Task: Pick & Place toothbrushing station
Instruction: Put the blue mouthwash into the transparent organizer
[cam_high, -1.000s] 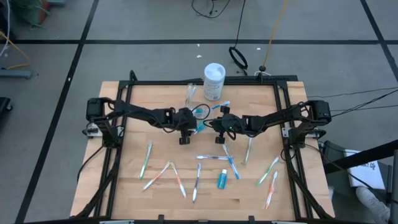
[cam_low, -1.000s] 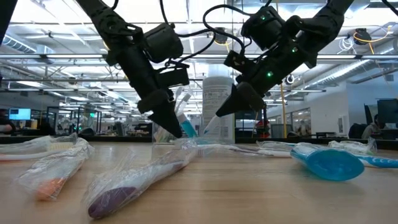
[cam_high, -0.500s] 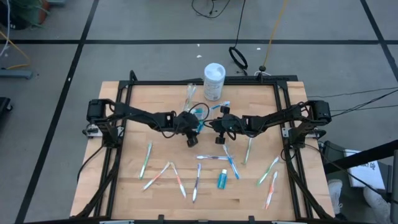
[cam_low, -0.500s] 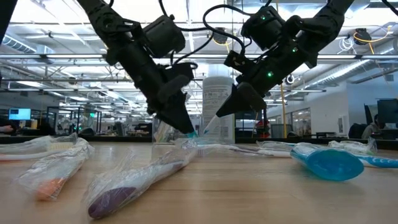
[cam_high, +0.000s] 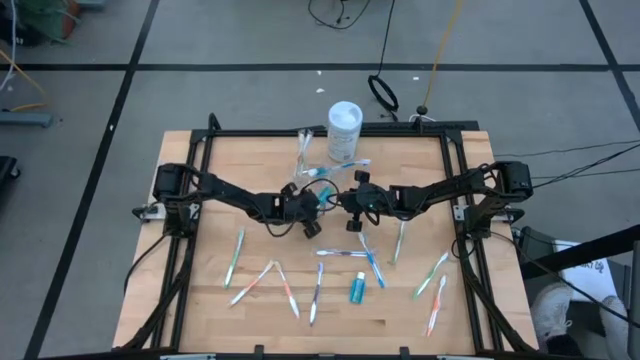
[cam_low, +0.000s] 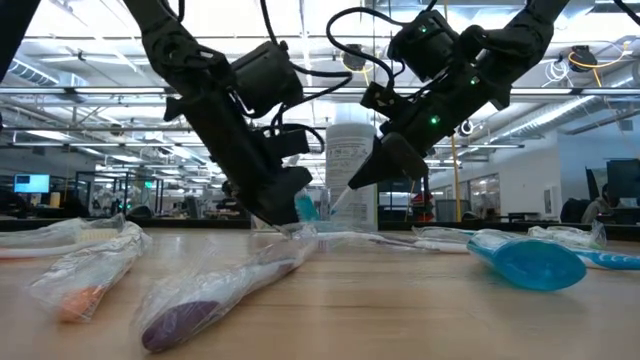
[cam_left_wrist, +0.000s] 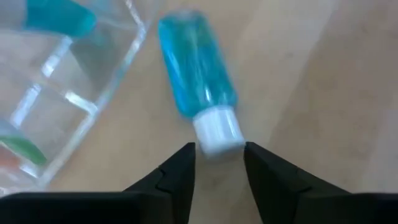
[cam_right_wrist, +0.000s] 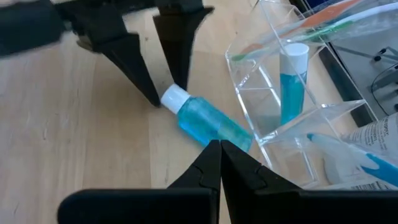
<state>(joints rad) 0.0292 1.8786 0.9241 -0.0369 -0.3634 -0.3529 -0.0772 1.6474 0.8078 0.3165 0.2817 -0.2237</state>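
Note:
A teal-blue toothpaste tube (cam_left_wrist: 198, 68) with a white cap lies flat on the wooden table, beside a clear plastic holder (cam_right_wrist: 292, 106). The holder contains another tube (cam_right_wrist: 290, 81) and toothbrushes. My left gripper (cam_left_wrist: 219, 152) is low over the table and open, one fingertip on each side of the lying tube's cap (cam_right_wrist: 174, 96). My right gripper (cam_right_wrist: 219, 149) hovers shut above the tube's body, clear of the table in the low view (cam_low: 352, 183). In the high view both grippers (cam_high: 316, 202) (cam_high: 340, 203) meet at the table's middle. My left gripper's fingertips (cam_left_wrist: 186, 152) flank the tube's white cap (cam_left_wrist: 217, 132), slanting down from the table's left, in line with the tube. I cannot tell whether they touch the cap. The tube lies flat on the table.
A tall white tub (cam_high: 344, 130) stands at the far edge behind the holder. Wrapped toothbrushes (cam_high: 236, 255) (cam_high: 432, 272) and another teal tube (cam_high: 357, 288) lie scattered across the table's near half. Black frame rails (cam_high: 190, 230) run along the left and right sides.
My left gripper has sunk toward the table. It has rolled about its own line, and its fingertips now stand at the lying tube's cap. The tube has stayed where it was.

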